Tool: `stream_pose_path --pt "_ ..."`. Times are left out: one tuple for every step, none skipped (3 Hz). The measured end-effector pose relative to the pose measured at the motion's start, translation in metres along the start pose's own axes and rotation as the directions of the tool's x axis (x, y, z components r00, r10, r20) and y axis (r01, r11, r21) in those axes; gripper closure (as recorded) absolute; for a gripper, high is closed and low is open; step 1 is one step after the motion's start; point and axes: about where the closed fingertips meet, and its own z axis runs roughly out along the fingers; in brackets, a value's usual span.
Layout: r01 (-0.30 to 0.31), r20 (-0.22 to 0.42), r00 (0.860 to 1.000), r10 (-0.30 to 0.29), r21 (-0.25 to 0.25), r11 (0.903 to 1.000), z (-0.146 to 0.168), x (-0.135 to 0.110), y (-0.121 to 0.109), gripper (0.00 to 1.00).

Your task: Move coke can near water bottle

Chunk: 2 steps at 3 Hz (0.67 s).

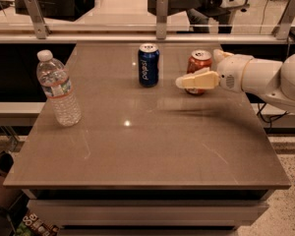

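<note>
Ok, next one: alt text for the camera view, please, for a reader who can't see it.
A white robot arm reaches in from the right, its gripper at the coke can at the back right of a brown table. A blue Pepsi can stands left of it, and the water bottle stands upright near the left edge, apart from both cans.

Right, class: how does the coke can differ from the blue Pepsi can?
The coke can is orange-red; the Pepsi can is blue. The coke can is partly hidden by the gripper, which reaches in from the right; the Pepsi can stands in full view, further left. Both stand upright, silver-topped, near the table's far edge.
</note>
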Motion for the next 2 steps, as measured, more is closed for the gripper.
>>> stream_pose_path --pt "-0.001 0.000 1.000 0.001 0.002 1.0000 0.0027 0.0009 0.0016 0.18" --pt "0.000 0.001 1.000 0.000 -0.002 1.0000 0.0044 0.0003 0.0033 0.41"
